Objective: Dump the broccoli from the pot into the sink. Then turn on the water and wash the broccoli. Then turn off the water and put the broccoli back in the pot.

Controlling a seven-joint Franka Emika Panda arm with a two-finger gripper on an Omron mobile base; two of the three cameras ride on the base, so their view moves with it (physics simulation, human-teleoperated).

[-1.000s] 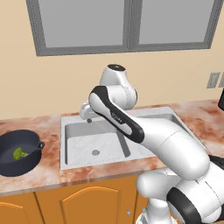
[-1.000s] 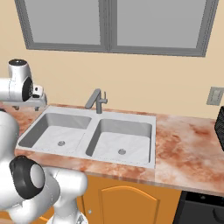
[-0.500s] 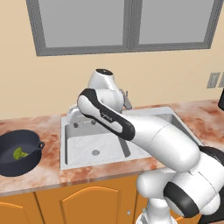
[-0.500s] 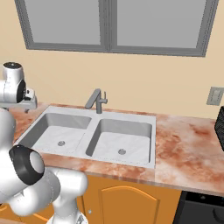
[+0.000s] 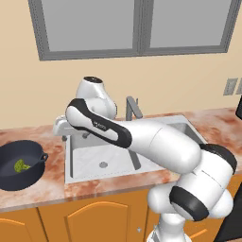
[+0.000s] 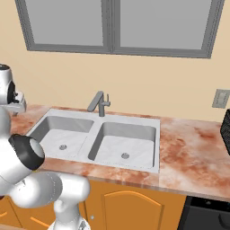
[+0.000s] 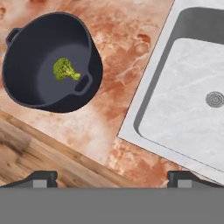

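One floret of broccoli point(image 7: 65, 70) lies at the bottom of the pot point(image 7: 48, 70), which stands on the tabletop point(image 7: 118, 57) just beside the sink point(image 7: 183, 96). The gripper point(image 7: 112, 177) hangs above with its jaws wide apart, holding nothing. Next, I judge, it should descend onto the near loop handle (the one facing the sink) and close squarely before tipping.

I've got a grey-framed window point(image 6: 112, 24) w/ two panes on a beige wall point(image 6: 148, 85). Below it, reddish marbled surface point(image 6: 188, 152) over orange wood cabinet doors point(image 6: 123, 209). Wall outlet point(image 6: 221, 98) at right; a dark appliance point(image 6: 225, 130) at the far right edge.
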